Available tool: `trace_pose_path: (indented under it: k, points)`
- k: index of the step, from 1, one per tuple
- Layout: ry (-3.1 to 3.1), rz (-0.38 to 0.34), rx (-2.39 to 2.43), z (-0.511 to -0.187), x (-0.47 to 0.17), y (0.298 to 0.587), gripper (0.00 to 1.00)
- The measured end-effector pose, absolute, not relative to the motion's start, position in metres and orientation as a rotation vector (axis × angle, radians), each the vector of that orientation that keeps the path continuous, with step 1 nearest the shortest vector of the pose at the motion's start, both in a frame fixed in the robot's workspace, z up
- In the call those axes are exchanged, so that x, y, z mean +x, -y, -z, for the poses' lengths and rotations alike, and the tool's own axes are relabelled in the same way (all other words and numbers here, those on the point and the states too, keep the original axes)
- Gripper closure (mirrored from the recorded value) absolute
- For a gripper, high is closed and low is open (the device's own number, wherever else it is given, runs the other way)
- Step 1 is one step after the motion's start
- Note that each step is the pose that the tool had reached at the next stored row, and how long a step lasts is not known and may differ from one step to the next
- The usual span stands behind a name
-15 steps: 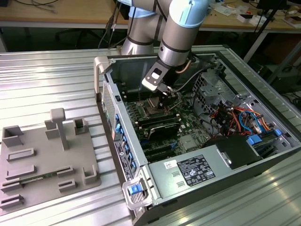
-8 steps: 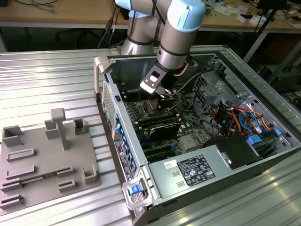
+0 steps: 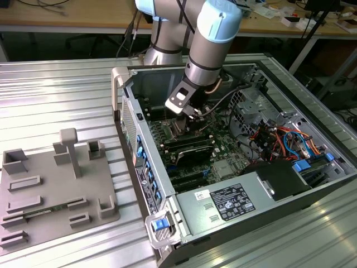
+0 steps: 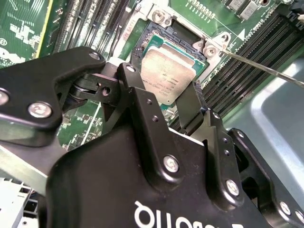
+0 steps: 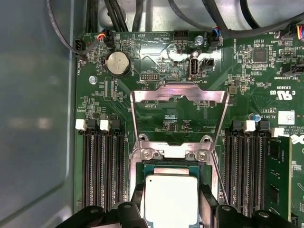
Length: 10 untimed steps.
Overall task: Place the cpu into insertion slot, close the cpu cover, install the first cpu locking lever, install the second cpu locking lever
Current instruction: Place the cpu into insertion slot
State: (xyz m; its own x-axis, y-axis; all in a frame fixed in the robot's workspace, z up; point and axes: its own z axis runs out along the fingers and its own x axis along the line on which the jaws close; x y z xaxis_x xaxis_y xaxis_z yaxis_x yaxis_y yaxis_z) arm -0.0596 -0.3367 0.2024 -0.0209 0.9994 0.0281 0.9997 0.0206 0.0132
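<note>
First wrist view: the cpu (image 5: 171, 202) is clamped edgewise by the gripper (image 5: 172, 194) for flat seating, cover (image 5: 156, 92) raised.

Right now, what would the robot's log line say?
pincer: shut on cpu | cpu: at socket | cpu cover: open

The cpu (image 5: 171, 197) has a dull silvery metal top; the cpu cover (image 5: 152, 93) is shiny bare metal; the gripper (image 4: 164, 97) is matt black with bright screws; the table (image 3: 56, 95) is ribbed metal
</note>
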Motion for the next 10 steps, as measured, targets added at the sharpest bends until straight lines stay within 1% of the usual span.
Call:
trace_pose_path:
  k: [10]
  points:
    - [2.211,0.047,-2.215,-0.2011,-0.0605,0.3378,0.45]
